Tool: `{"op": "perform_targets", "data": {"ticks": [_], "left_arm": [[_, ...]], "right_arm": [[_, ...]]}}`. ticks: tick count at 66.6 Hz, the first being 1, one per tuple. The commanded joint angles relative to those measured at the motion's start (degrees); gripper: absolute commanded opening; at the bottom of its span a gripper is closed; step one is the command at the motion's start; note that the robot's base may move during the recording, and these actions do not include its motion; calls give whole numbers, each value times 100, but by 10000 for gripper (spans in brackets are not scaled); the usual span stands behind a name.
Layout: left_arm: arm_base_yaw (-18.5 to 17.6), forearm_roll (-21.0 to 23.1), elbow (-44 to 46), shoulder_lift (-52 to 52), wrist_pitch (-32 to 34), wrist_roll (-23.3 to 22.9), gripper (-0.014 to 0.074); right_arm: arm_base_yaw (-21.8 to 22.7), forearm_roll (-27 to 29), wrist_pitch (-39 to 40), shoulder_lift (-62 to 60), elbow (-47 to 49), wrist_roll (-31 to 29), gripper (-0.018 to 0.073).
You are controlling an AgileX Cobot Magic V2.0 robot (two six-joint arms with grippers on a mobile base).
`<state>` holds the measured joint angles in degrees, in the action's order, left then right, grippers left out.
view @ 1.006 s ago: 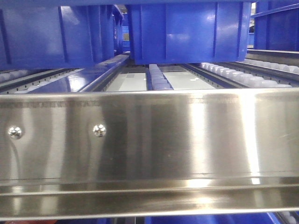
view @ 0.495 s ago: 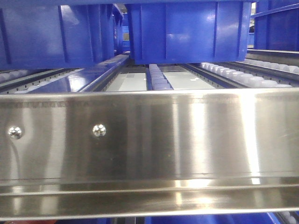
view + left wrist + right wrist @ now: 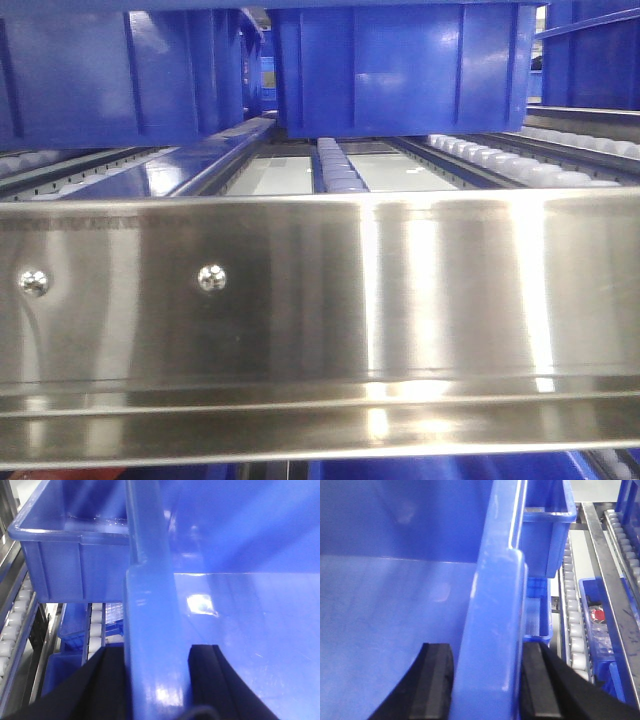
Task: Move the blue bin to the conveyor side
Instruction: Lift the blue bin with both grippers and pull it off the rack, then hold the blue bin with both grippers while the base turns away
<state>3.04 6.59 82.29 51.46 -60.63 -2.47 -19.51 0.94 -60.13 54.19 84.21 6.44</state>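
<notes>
Left wrist-mounted, right wrist-mounted: left gripper (image 3: 157, 652), right gripper (image 3: 485, 652) each clamped astride a wall of blue bin (image 3: 250, 620), beside neighbouring bin (image 3: 75, 570) above rollers (image 3: 572, 630); risk of slip on glossy plastic if pulled unevenly.

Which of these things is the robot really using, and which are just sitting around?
For the job: the blue bin, with the left tool and the right tool each pinching one of its walls.

Just sitting around: the other bin nearby, the white rollers, the steel rail with two screws, and a lower bin with something red inside.
</notes>
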Motion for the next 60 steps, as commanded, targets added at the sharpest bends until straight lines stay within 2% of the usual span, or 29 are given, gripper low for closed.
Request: {"op": "perform_targets", "data": {"ticks": [1, 60], "left_arm": [[25, -559, 96, -95, 711, 82, -13], [25, -559, 96, -252, 725, 82, -13]], "right_arm": [[62, -727, 535, -133, 89, -142, -79], [62, -727, 535, -133, 89, -142, -79]]}}
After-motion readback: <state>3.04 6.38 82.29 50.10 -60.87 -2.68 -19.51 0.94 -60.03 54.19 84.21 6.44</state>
